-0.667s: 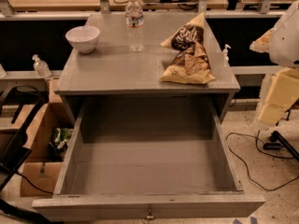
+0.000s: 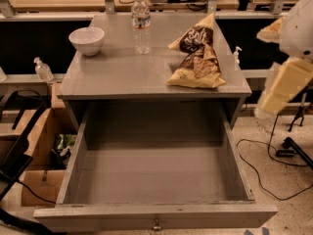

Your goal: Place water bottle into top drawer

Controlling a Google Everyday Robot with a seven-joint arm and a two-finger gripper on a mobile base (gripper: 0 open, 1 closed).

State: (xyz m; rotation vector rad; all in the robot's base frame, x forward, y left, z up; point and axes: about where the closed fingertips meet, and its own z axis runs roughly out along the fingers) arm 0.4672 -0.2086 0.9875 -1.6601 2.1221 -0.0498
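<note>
Raised slightly since the earlier frame: arm (image 2: 286,84). On the bench (image 2: 122,77), left to right: bowl (image 2: 87,40), upright water bottle (image 2: 141,23), chip bags (image 2: 196,62). Top drawer (image 2: 151,180) open below. Pincer (image 2: 270,32) at far right; it is open.

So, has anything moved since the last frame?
Only the arm at the right edge has lifted slightly; the claw is in view. The water bottle, bowl and chip bags stayed put on the tabletop, and the top drawer stayed open and empty.
</note>
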